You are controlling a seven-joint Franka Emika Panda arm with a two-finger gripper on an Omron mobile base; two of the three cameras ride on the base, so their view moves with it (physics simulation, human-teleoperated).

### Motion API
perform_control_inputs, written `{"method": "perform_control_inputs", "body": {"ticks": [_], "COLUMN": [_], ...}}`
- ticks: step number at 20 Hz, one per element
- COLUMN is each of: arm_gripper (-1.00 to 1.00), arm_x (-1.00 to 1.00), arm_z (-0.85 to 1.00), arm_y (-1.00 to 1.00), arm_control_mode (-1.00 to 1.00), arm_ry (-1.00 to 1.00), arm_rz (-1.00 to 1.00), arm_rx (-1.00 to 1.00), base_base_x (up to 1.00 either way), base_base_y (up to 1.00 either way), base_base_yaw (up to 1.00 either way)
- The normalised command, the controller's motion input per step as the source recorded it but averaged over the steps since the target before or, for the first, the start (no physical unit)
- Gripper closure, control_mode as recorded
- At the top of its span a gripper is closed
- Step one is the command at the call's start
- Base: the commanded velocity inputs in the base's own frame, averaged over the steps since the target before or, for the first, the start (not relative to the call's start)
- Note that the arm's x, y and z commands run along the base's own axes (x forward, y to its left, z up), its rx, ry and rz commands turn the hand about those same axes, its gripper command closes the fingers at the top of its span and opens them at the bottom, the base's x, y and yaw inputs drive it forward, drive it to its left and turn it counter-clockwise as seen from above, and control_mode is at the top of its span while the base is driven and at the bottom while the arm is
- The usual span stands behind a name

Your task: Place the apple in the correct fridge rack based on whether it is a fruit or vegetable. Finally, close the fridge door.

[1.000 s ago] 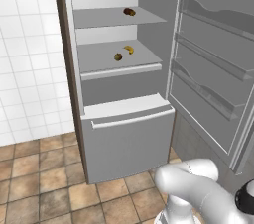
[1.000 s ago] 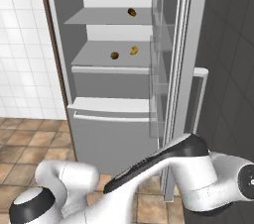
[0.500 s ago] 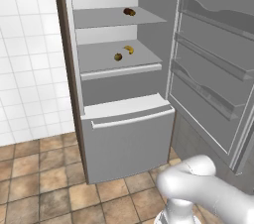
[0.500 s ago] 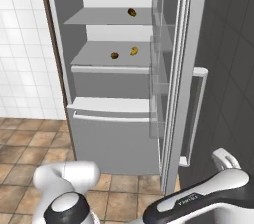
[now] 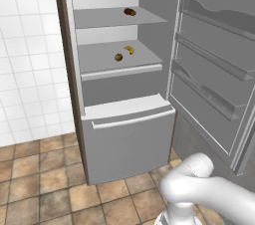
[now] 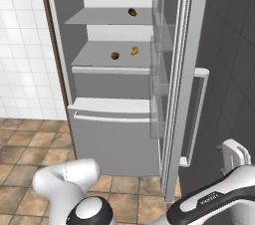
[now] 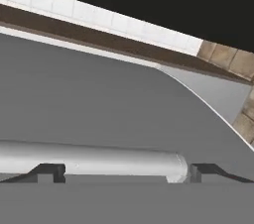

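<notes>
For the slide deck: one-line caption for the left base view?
Open fridge door, apple already on the fridge rack beside a banana.

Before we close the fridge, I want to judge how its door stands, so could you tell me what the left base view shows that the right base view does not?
Left base view: the inner face of the fridge door, its rail shelves seen almost face-on.
Right base view: the door nearly edge-on, with the vertical bar handle on its outer side.
Both: the door stands open. The apple lies on the fridge rack beside the yellow curved fruit, and a dark brown item lies on the upper shelf.
</notes>
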Motion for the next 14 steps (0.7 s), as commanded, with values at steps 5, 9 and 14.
{"method": "perform_control_inputs", "body": {"ticks": [5, 9, 14], "arm_gripper": [-1.00, -1.00, -1.00], "arm_x": [0.44, 0.62, 0.59], "arm_z": [-0.07, -0.07, -0.23], "arm_y": [0.15, 0.21, 0.22], "arm_control_mode": [-1.00, -1.00, -1.00], "arm_ry": [0.00, 0.00, 0.03], "arm_rz": [0.00, 0.00, 0.00], "arm_rx": [0.11, 0.12, 0.13], "base_base_x": [0.00, 0.00, 0.00], "base_base_y": [0.00, 0.00, 0.00], "base_base_yaw": [0.00, 0.00, 0.00]}}
